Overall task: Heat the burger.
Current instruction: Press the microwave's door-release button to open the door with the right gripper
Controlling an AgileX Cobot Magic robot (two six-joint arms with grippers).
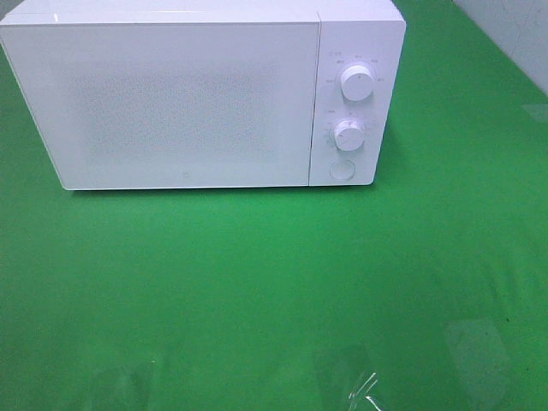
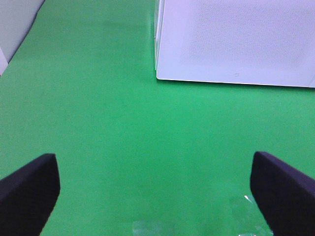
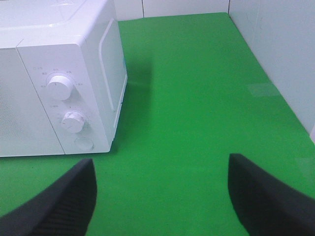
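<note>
The green surface (image 1: 257,282) fills nearly everything I can see, bare through its middle and along its near edge apart from a few shiny clear patches (image 1: 360,385). A white microwave (image 1: 197,94) stands at the far edge, nearer the far left corner. Its frosted door (image 1: 171,103) is fully closed. On the panel beside the door sit an upper dial (image 1: 357,83), a lower dial (image 1: 348,135) and a round button (image 1: 342,169) beneath them.

The burger shows in no view. It may be behind that frosted door, but I cannot tell.

The left pincer (image 2: 153,167) hangs over the surface in front of the door with its fingers wide apart and nothing between them. The right pincer (image 3: 161,169) is likewise spread and empty, facing the dial side.

The risks I see: if the burger is not inside, turning a dial would run the oven empty. A wide-spread pincer coming at a dial could slip off it or shove the light oven back. Pressing the button by mistake would likely pop the door.
</note>
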